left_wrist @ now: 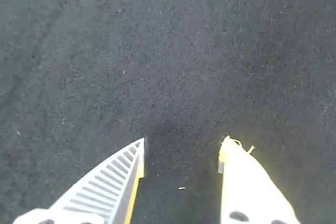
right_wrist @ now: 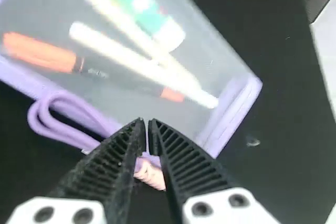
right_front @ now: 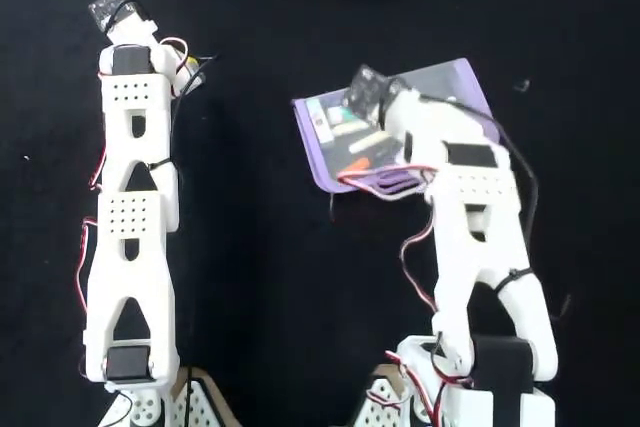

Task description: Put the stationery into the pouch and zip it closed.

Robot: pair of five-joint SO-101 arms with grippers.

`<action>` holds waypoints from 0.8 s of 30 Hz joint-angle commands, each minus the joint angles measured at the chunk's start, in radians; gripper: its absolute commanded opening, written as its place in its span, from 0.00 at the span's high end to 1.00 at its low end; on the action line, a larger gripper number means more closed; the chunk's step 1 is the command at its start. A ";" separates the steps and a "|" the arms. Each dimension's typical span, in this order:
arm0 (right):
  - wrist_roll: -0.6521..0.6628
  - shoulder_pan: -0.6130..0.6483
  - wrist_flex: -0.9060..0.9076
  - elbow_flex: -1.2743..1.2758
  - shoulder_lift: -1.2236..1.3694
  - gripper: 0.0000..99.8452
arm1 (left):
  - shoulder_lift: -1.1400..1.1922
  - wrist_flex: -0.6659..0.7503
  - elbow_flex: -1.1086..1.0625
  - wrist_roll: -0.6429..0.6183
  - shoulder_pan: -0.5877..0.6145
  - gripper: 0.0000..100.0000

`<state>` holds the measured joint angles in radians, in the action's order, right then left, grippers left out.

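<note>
The pouch lies right of centre on the tabletop, nearer its far edge, with pens lying inside behind its clear front. It looks light, soft and floppy, so it would likely slide or buckle under a pull. The small zip tab at its purple edge seems the place to grip. The right end effector has its jaws nearly together, apparently pinching that tab. The left end effector hangs spread apart over bare tabletop near the far left corner, holding nothing.
</note>
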<state>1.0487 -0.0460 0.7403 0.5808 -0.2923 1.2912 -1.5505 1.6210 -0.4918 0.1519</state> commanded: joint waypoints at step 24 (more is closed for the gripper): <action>0.129 0.060 0.075 0.039 0.242 0.72 | -0.015 0.012 0.045 0.003 0.008 0.77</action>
<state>1.1623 -0.0015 0.8355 0.6329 -0.0575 1.2912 -1.5489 1.6210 -0.4918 0.1519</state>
